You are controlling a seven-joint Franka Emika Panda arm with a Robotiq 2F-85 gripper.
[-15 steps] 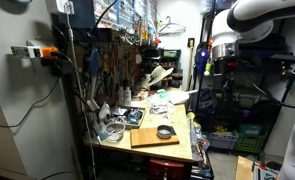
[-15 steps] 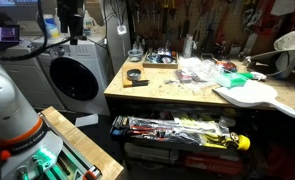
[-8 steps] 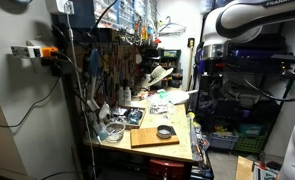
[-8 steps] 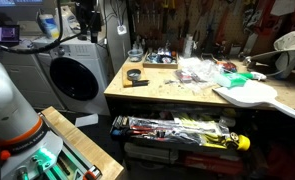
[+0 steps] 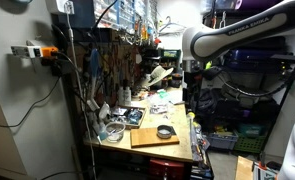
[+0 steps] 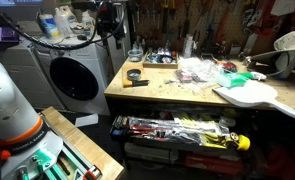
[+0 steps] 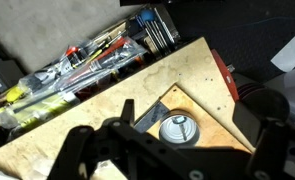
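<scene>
Pegboard (image 5: 107,62): stands behind the round tin (image 5: 165,131) and to its left, full of hanging tools.
Wooden board (image 5: 145,141): lies flat on the tabletop (image 6: 187,97), directly under the round tin and reaching out to its left.
Round tin: stands upright on the right part of the wooden board, close to the front end of the tabletop. In the wrist view it is seen from above, open, with a shiny inside.
Gripper (image 5: 190,97): hangs in the air above the round tin and a little to its right, well apart from it, pointing downward.
Arm (image 5: 252,28): comes in from the right, much higher than the round tin, and bends down to the gripper.
Drawer of tools (image 7: 87,62): in the wrist view it lies up and to the left of the round tin, past the tabletop edge, with many hand tools in it.
Jaws: wide. In the wrist view the two dark fingers (image 7: 72,150) stand far on each side of the round tin, and nothing is held between them.
</scene>
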